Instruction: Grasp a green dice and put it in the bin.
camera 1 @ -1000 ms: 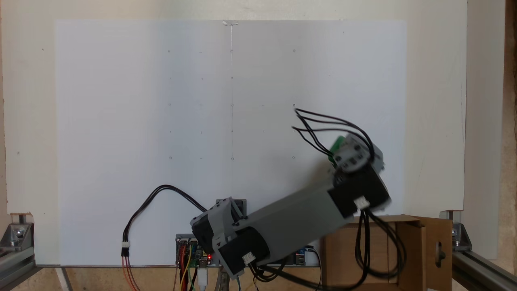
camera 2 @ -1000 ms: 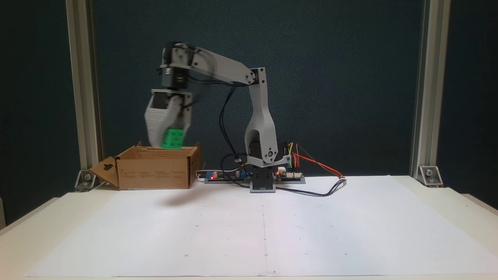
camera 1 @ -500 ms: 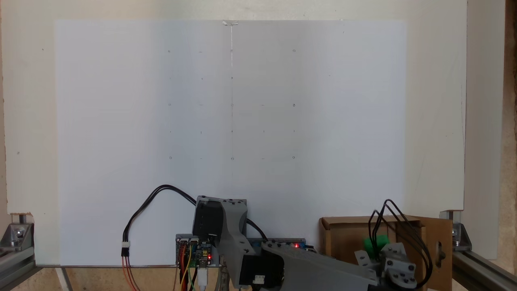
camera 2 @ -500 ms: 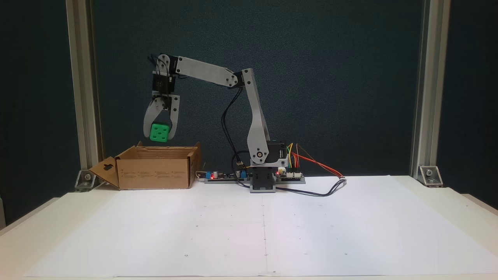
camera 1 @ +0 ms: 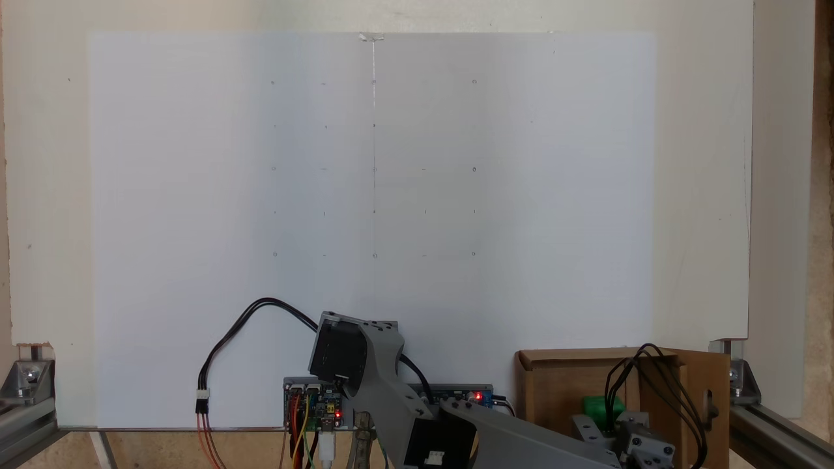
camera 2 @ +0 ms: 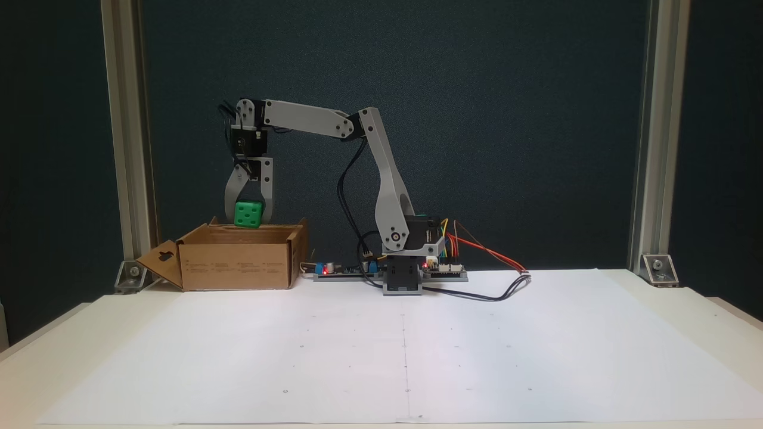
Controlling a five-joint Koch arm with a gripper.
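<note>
The green dice [camera 2: 248, 214] hangs just above the open top of the brown cardboard bin [camera 2: 238, 266], held between the two grey fingers of my gripper [camera 2: 248, 218], which is shut on it and points straight down. In the other fixed view the green dice [camera 1: 601, 406] shows partly, over the inside of the bin [camera 1: 554, 391] at the lower right, with the wrist and its black cables covering the rest. The bin's side flap with the keyhole cutout [camera 2: 160, 262] sticks out to the left.
White paper [camera 2: 405, 339] covers the table in front of the arm's base [camera 2: 405, 280]. Circuit boards with red lights and coloured wires [camera 2: 441, 265] sit beside the base. Aluminium posts [camera 2: 122, 137] stand at both back corners, the left one close beside the bin.
The arm swung from over the paper to above the bin, carrying the dice. In the last half second the gripper lowered, bringing the dice down to the bin's rim.
</note>
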